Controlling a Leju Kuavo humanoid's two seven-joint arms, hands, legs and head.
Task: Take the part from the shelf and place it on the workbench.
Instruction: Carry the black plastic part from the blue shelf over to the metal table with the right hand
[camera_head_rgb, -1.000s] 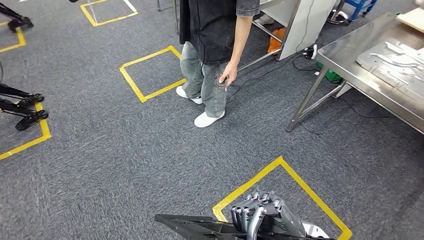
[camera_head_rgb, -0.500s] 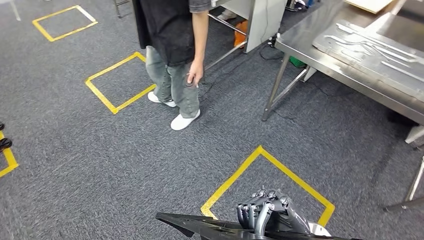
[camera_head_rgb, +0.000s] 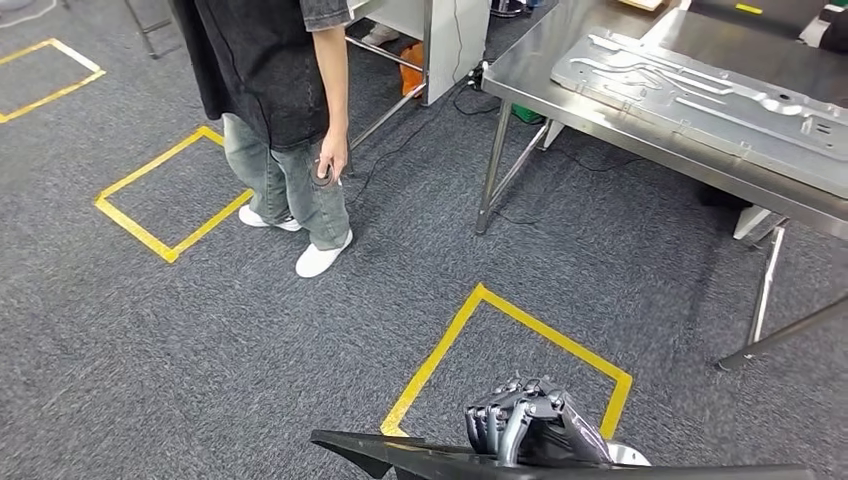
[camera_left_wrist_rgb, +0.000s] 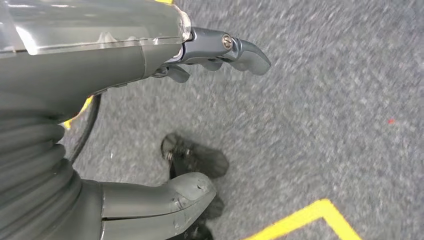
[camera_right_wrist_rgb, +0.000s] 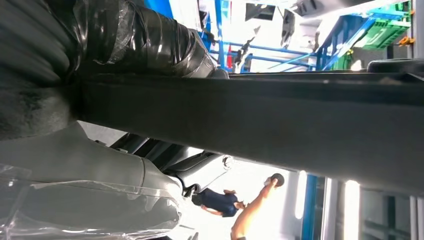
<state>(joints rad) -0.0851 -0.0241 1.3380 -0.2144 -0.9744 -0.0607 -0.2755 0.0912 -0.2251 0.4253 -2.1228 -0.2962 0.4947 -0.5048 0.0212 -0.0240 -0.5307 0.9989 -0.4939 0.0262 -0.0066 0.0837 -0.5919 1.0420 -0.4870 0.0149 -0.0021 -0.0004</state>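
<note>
While low at bottom centre of the head view, right hand (camera_head_rgb: 535, 430) curls dark fingers (camera_head_rgb: 500, 425) over the flat black part (camera_head_rgb: 420, 458), gripping it. Left hand (camera_left_wrist_rgb: 150, 100) hangs open above carpet (camera_left_wrist_rgb: 325, 100), holding nothing. Workbench (camera_head_rgb: 530, 75), upper right, carries a metal plate (camera_head_rgb: 700, 95).

I see my right hand (camera_head_rgb: 530, 425) low in the head view, fingers curled over the flat black part (camera_head_rgb: 450, 460) above a yellow floor square (camera_head_rgb: 505, 360). A person (camera_head_rgb: 280, 110) stands ahead beside the steel workbench (camera_head_rgb: 520, 70), which carries a grey metal panel (camera_head_rgb: 700, 95).
</note>
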